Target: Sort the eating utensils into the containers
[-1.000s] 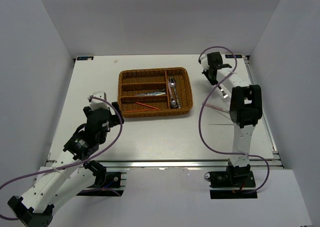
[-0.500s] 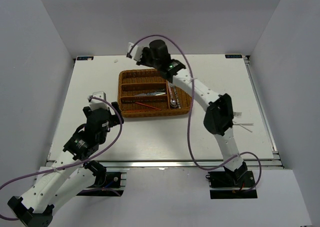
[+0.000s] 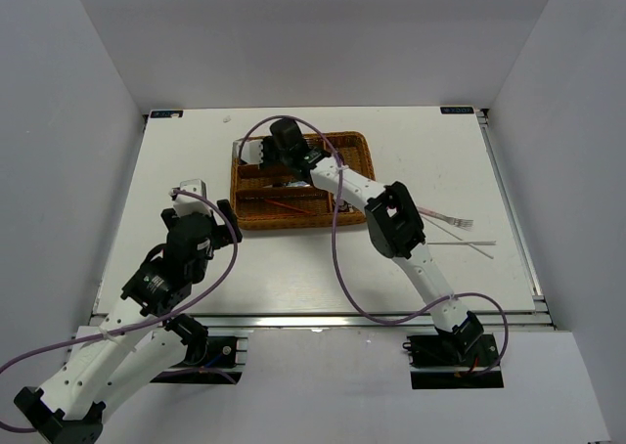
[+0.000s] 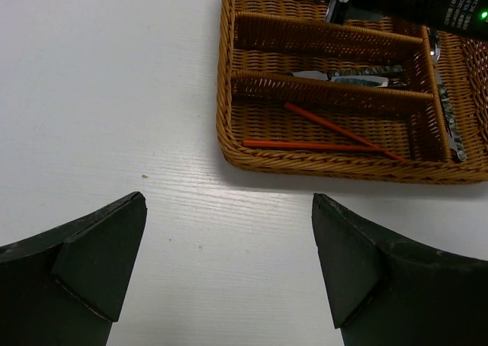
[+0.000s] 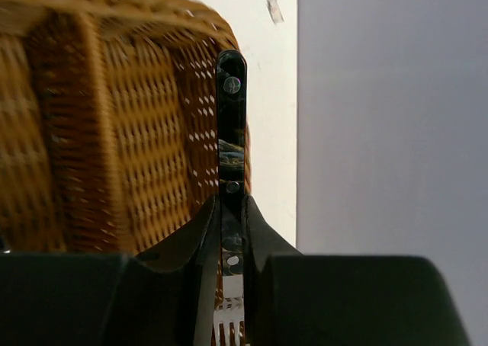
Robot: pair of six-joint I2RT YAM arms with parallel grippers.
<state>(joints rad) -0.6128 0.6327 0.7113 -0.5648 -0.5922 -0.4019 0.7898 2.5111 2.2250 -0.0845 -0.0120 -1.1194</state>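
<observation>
The brown wicker tray (image 3: 364, 175) lies at the table's far middle and also shows in the left wrist view (image 4: 229, 117). My right gripper (image 3: 248, 153) reaches over the tray's far left end, shut on a dark-handled fork (image 5: 230, 125) that stands upright between the fingers above the wicker (image 5: 137, 132). Two red chopsticks (image 4: 320, 144) lie in the tray's near long slot, knives (image 4: 358, 76) in the middle slot, spoons (image 4: 450, 125) in the crosswise slot. My left gripper (image 4: 229, 209) is open and empty over bare table, near and left of the tray.
A fork (image 3: 448, 218) and two thin white chopsticks (image 3: 462, 243) lie on the table right of the tray. The right arm's links (image 3: 391, 219) cross above the tray's near right corner. White walls enclose the table on three sides.
My right arm has swung from the far right corner across the tray to its far left end, carrying the fork. The left arm has not moved.
</observation>
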